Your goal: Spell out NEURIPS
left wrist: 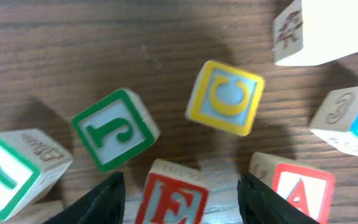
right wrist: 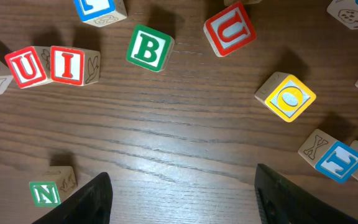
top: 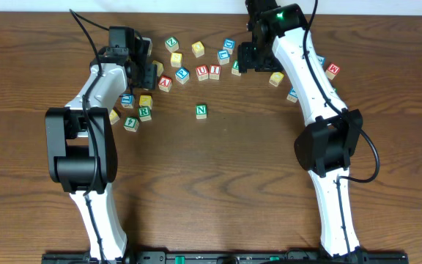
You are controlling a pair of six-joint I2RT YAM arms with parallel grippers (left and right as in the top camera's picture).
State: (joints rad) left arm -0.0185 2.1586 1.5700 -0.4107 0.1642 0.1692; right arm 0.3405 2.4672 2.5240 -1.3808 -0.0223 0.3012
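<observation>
From above, we see the desk [top: 218,183] with lettered cubes scattered along its far side. The left claw [top: 149,73] hangs over the far left cluster, and the right claw [top: 246,59] over the far right one. The green N cube [top: 201,111] stands alone, nearer than most. The red U cube [top: 202,71] and red I cube [top: 215,70] sit side by side in the far middle. The green R cube [top: 144,112] lies at the left, close to the left arm, and a red A cube [top: 165,82] sits just right of the left claw.

In the left wrist view, the left claw [left wrist: 179,186] stands apart, one finger on each side of the red E cube [left wrist: 173,202], with a gap showing on both sides of it. The A cube [left wrist: 300,190] lies just outside the right finger. Farther off are a green J cube [left wrist: 114,130] and a yellow C cube [left wrist: 225,96].

In the right wrist view, the right claw [right wrist: 182,199] stands wide apart over bare wood, holding nothing. The U cube [right wrist: 27,67] and I cube [right wrist: 70,65] touch at the far left. The N cube [right wrist: 45,193] sits near the left finger, outside the gap. A green B cube [right wrist: 149,48] and a yellow O cube [right wrist: 286,96] lie farther off.
</observation>
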